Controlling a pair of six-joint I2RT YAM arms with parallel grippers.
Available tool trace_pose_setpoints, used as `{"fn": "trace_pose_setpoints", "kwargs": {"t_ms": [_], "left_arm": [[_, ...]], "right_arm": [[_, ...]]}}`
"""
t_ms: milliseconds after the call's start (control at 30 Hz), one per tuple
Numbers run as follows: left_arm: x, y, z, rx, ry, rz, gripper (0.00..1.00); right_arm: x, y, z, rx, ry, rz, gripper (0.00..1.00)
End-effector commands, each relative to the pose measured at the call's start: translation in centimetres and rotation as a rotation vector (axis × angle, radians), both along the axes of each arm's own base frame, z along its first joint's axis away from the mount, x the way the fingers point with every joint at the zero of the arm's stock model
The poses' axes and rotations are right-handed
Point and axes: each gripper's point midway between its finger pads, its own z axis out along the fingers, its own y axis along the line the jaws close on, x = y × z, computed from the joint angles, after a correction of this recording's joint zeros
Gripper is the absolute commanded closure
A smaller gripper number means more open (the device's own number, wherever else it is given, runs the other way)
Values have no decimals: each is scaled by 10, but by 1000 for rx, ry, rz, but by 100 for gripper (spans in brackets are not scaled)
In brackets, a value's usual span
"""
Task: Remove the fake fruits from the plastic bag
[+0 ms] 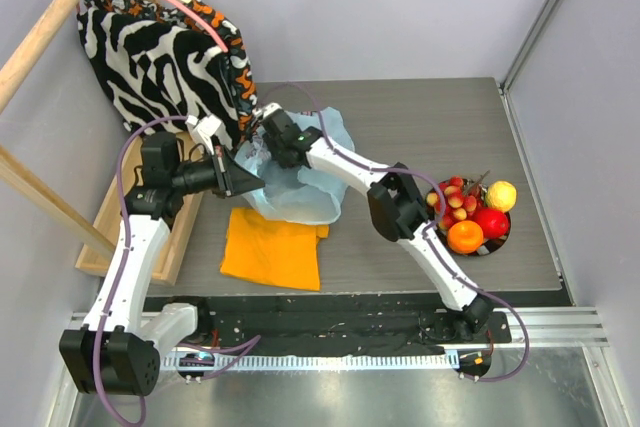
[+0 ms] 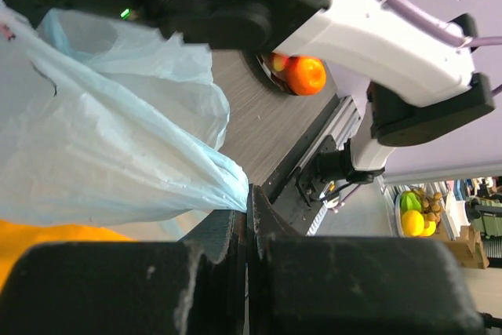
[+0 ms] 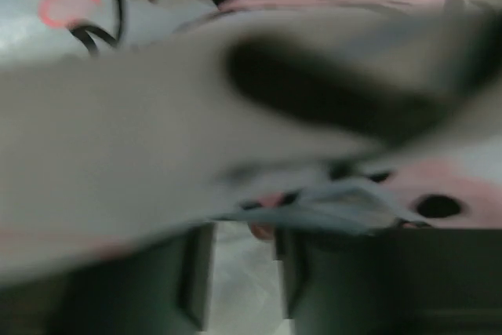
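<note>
Top external view shows the plastic bag (image 1: 300, 202), limp, light, slippery film best gripped at a bunched edge, on the surface (image 1: 420, 117) left of the fake fruits (image 1: 472, 215), one edge clamped in the closed left pincer (image 1: 255, 183); the right pincer (image 1: 264, 121) opening cannot be told.

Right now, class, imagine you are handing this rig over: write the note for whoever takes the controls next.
Left gripper: shut, pinching an edge of the plastic bag.
Right gripper: at the bag, with bag film draped over it; the view is too blurred to tell whether it is open or shut.
Fake fruits: orange, apple, lemon and small red ones piled in the dark bowl on the right.
Done: those fruits are out.
Left: check whether the bag holds anything more; its inside is not visible.
</note>
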Motion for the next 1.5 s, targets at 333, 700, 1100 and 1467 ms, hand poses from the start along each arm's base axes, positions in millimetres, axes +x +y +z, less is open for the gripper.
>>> {"fn": "trace_pose_setpoints", "kwargs": {"t_ms": [333, 700, 1100, 1467], "left_arm": [[8, 2, 9, 13, -72, 21, 100], [41, 3, -1, -3, -55, 64, 100], [90, 7, 7, 28, -93, 119, 100], [110, 6, 10, 9, -97, 141, 100]], "right_arm": [[-46, 22, 121, 79, -128, 306, 99], [-145, -24, 209, 237, -63, 531, 99], [-150, -123, 285, 232, -170, 445, 99], [-133, -302, 308, 76, -266, 4, 99]]}}
